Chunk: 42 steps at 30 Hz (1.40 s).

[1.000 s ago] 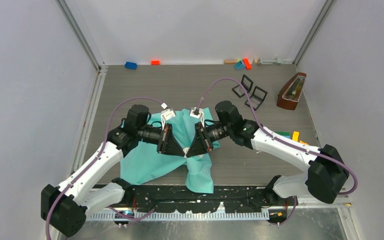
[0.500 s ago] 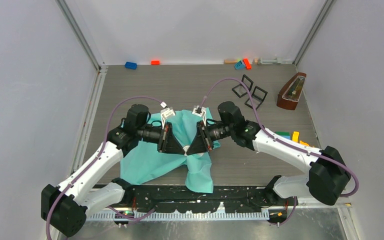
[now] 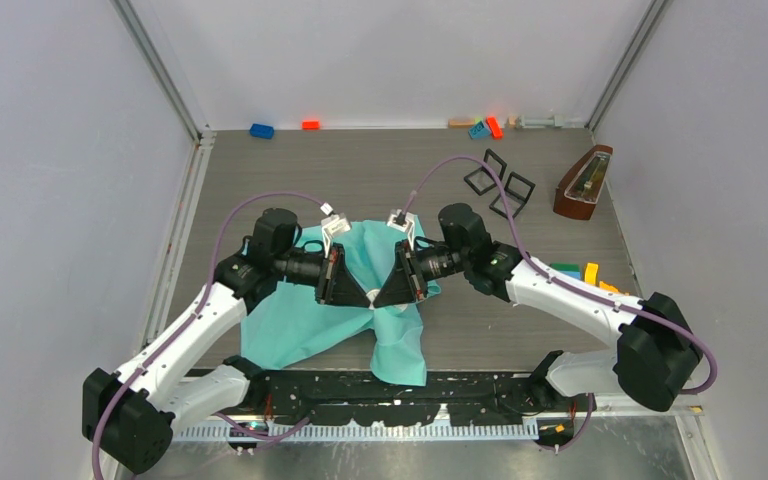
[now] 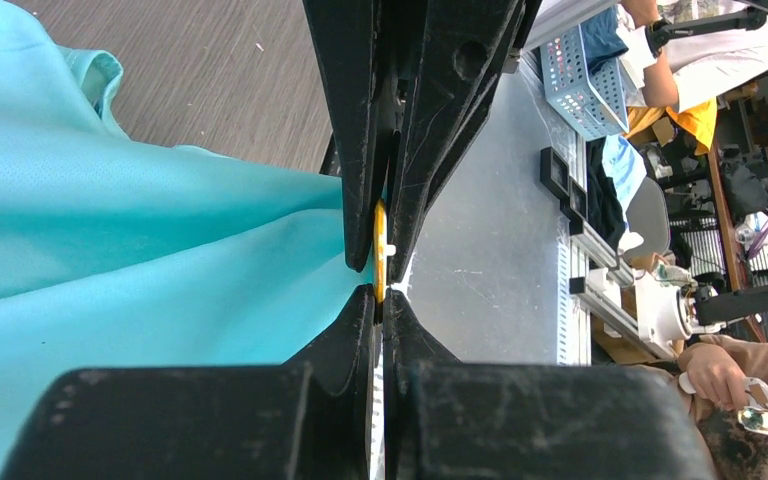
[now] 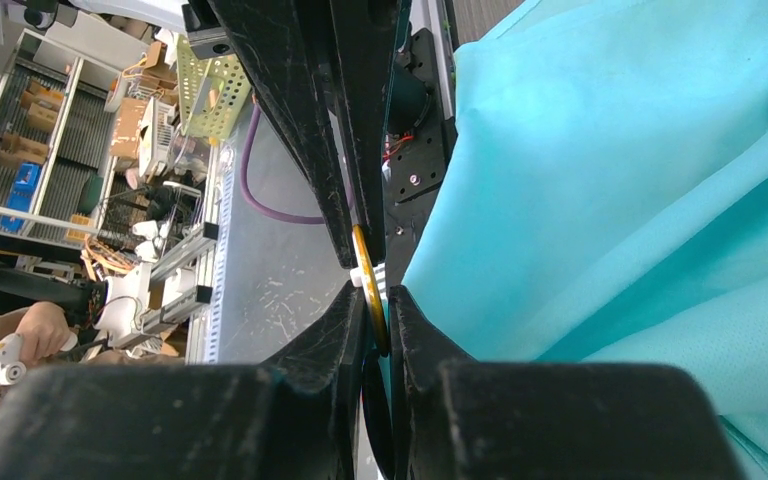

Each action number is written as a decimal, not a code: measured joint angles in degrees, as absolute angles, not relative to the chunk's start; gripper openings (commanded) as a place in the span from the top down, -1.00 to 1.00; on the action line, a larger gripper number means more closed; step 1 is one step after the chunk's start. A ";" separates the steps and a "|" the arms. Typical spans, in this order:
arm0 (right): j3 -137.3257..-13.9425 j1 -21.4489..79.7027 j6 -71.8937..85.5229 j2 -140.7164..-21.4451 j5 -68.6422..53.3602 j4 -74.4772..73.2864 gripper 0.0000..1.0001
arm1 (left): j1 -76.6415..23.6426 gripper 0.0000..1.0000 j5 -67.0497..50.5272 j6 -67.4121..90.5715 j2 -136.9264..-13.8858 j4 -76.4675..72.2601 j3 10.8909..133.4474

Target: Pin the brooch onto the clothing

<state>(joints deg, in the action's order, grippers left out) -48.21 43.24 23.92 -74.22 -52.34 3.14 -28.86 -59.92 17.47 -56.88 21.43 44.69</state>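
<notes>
We see the shirt lying rumpled on the table just ahead of the arm bases, one end reaching the near edge. Both arms bend inward over it, and the left gripper and the right gripper meet tip to tip above the middle of the cloth. In the left wrist view our own fingers come up from the bottom and are pressed together on the lower edge of the brooch, a thin yellow disc seen edge-on with a small white piece on its side. The right gripper's fingers reach down from the top of that view and pinch the upper part of the same disc. The right wrist view agrees: its fingers are clamped on the gold rim, with the left gripper's fingers closing on it from above. A fold of the shirt is drawn right up against the fingers beside the brooch, touching them. We cannot tell whether the pin has passed through the fabric. Far back on the table sit a metronome, two black frames and some blocks.
</notes>
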 measured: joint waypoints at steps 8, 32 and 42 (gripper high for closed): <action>-47.77 42.98 24.25 -74.04 -51.51 3.86 0.75 | -28.71 1.00 -59.46 17.26 -57.01 21.45 44.69; -46.48 40.93 25.54 -72.62 -48.95 6.24 0.25 | -27.14 1.00 -58.85 17.19 -57.32 23.03 45.19; -45.89 38.28 24.56 -71.99 -44.58 5.13 -0.17 | -25.34 -0.39 -58.39 16.14 -59.35 29.74 46.11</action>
<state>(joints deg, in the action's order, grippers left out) -45.89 38.28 24.56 -71.99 -44.58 5.13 -25.34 -58.39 16.14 -59.35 29.74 46.11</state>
